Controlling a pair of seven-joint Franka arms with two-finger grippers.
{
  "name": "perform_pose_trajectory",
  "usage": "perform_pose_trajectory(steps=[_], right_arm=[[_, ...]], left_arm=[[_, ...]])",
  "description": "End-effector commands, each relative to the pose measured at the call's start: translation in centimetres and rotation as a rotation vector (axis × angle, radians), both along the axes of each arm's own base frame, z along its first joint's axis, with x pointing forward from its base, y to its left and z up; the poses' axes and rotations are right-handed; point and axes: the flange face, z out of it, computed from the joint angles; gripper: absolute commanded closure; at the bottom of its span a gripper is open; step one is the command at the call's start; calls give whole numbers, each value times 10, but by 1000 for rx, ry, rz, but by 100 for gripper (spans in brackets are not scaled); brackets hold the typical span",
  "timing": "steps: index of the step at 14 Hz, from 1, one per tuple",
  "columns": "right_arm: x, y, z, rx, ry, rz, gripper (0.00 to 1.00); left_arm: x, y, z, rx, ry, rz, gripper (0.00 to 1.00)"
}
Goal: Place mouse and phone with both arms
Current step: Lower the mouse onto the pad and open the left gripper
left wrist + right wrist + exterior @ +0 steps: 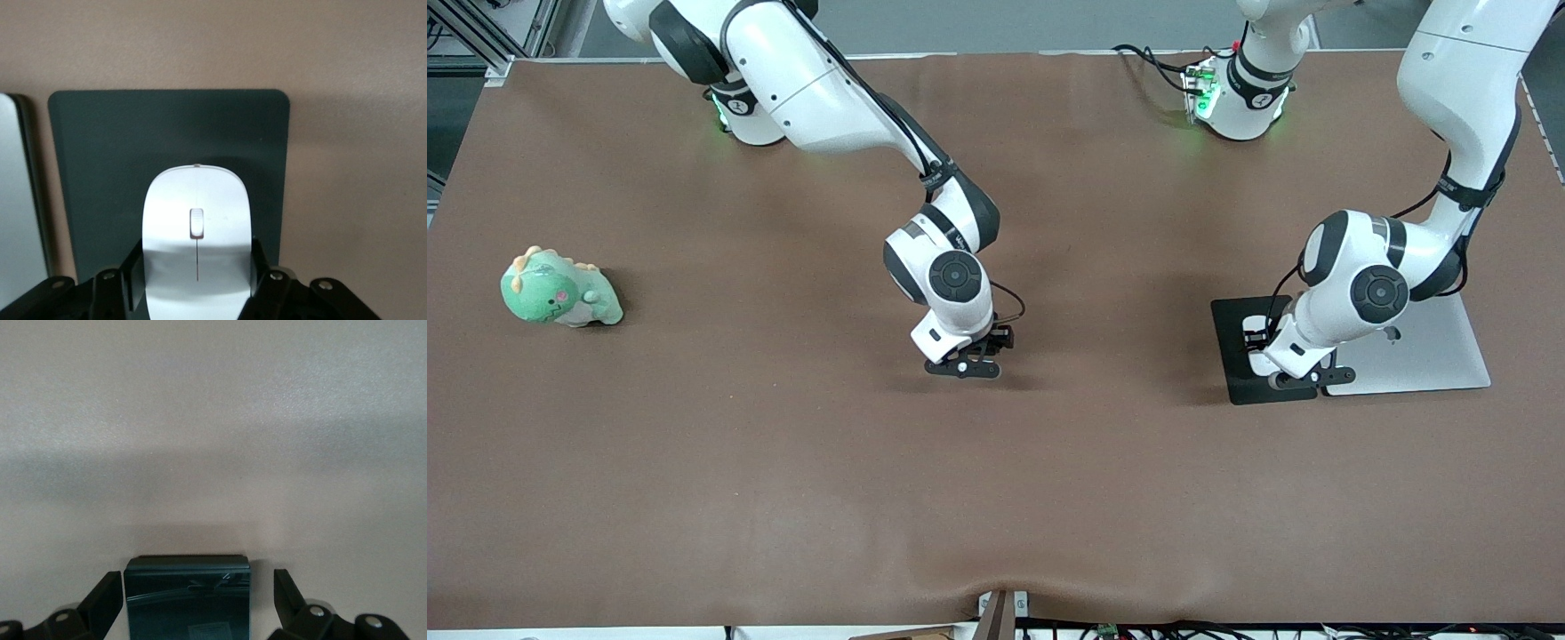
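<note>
Two arms are at work on my brown table [694, 462], each low over its own item. I take the mouse pad [1232, 356] as the landmark throughout. The mouse [197, 233] is at this pad, its length running with the pad's long side, and the left gripper [1303, 378] sits low over the pad's edge that adjoins the closed silver laptop [1432, 351]. In the left wrist view its fingers [133, 273] flank the mouse's rear flanks, touching them; whether they bear any load I cannot tell, nor whether the mouse is resting on the pad or lifted clear of it.

Well apart from the pad, toward the right arm's end of the table, the right gripper [965, 364] hangs low over bare cloth at mid-table. The phone [187, 597] lies flat between its fingers [107, 600], with a plain gap on one side only: this claw is open and grips nothing.

I read the pad as the mouse's proper seat, which explains the careful squared alignment. The phone rests on bare cloth. A green plush dinosaur [559, 289] sits much farther from the pad, near the right arm's end, apart from both grippers.
</note>
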Motion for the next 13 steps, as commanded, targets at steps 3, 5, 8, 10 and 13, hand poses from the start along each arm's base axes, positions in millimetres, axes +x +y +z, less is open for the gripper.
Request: perform_pose_trajectory(steps=[3,5,8,10,13], right_arm=[[1,12,-7,23,-42,-39,0],[1,12,-8,24,-43,-39,0],[-4,16,-8,21,-37,-34,0],[-10,21,-10,17,-32,-33,0],[-13,19,-13,2,-30,-26,0]], left_arm=[[0,27,-12,-19,-25,-56,45],[0,32,-18,-27,-25,-52,45],[1,31,-23,-38,-40,-50,41],[1,31,-27,-38,-36,-54,38],[2,32,-27,-35,-43,-58,20]])
